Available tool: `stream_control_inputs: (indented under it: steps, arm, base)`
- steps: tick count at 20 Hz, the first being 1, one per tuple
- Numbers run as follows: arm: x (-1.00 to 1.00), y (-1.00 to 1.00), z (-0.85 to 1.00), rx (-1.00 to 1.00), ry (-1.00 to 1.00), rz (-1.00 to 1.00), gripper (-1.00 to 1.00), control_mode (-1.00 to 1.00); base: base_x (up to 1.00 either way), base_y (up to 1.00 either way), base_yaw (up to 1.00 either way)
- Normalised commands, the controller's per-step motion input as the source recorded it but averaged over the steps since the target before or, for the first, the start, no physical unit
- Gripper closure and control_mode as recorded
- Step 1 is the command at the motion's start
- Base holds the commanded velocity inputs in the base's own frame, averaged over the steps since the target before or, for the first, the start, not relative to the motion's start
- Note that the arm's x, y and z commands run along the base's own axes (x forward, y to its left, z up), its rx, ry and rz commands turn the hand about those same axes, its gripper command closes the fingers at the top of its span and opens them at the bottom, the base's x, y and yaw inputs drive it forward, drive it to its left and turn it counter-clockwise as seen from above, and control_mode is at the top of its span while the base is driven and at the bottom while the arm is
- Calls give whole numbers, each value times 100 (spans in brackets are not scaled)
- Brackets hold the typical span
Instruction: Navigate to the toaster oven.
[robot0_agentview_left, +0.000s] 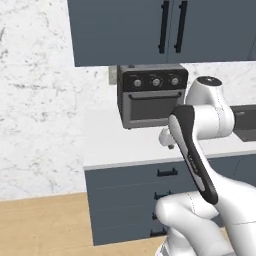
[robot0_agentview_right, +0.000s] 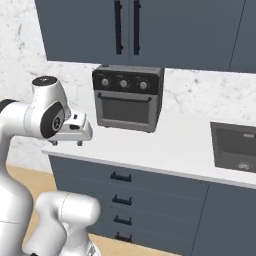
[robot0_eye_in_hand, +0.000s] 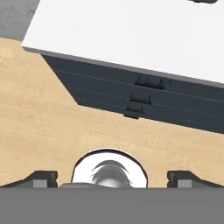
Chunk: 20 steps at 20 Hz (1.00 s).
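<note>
Pretty clearly a home kitchen: slate-blue upper cabinets (robot0_agentview_right: 150, 30) with black bar handles, matching drawers (robot0_agentview_left: 130, 200) under a white countertop (robot0_agentview_right: 170, 145), marble-look backsplash (robot0_agentview_left: 35, 100), a toaster oven (robot0_agentview_right: 127, 97) sitting on top, a dark sink (robot0_agentview_right: 235, 145) set in, and a light wood floor (robot0_eye_in_hand: 39, 127).

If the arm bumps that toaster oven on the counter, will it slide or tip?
The toaster oven looks boxy and wide with a flat base on the counter, so it probably would not tip. It is likely heavy and rigid, more apt to slide a little on the smooth top. Its glass door may be fragile.
</note>
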Motion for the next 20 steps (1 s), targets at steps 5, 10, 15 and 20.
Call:
stream_control_inputs:
  steps: [5, 10, 15, 20]
  arm:
    - [0, 0, 0, 0, 0, 0, -100, 100]
    - [0, 0, 0, 0, 0, 0, -100, 100]
    - [0, 0, 0, 0, 0, 0, -100, 100]
    - [0, 0, 0, 0, 0, 0, -100, 100]
  base:
    - [72, 8, -6]
    - [69, -4, -1]
    - [53, -17, -1]
    - [32, -27, -1]
